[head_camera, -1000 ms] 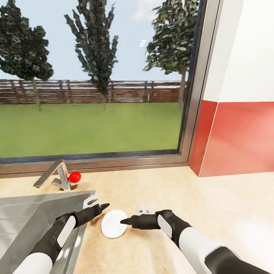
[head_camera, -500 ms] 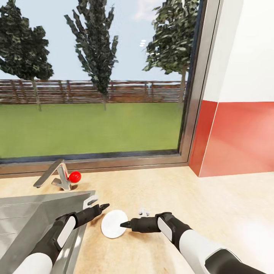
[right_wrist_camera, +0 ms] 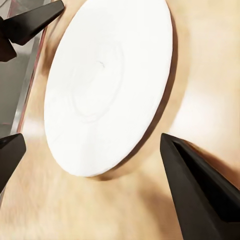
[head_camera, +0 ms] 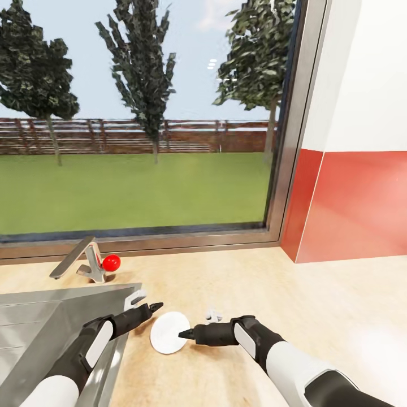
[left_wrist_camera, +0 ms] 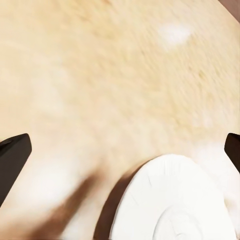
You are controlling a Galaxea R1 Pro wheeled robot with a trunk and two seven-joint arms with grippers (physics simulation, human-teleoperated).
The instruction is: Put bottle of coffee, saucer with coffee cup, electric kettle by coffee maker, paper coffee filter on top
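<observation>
Light-wood bench (head_camera: 271,294), kitchen countertop type, running below a large window (head_camera: 141,113) with lawn, trees and a fence outside; red wall panel (head_camera: 350,203) at the right end. Inset steel sink (head_camera: 39,328) at the left of the head view, with a steel tap (head_camera: 76,261) behind it and a small red ball-like item (head_camera: 111,262) just beside the tap base. Saucer (head_camera: 168,332): white, round, flat, lying on the bare bench just beside the sink's right edge, with nothing on it; concentric ring visible in the right wrist view (right_wrist_camera: 107,85) and in the left wrist view (left_wrist_camera: 172,200). Small white object (head_camera: 213,312) on the bench near the saucer, behind the right arm, too small to identify. Left pincer (head_camera: 151,308): black fingers, pointing toward the saucer's far-left rim, over the sink edge; the left wrist view shows its fingertips (left_wrist_camera: 11,157) set wide apart, holding nothing. Right pincer (head_camera: 185,334): lying low and level, tip at the saucer's right rim; the right wrist view shows its fingers (right_wrist_camera: 200,195) spread wide on either side of the saucer, not closed on it; whether they touch the rim cannot be told.
</observation>
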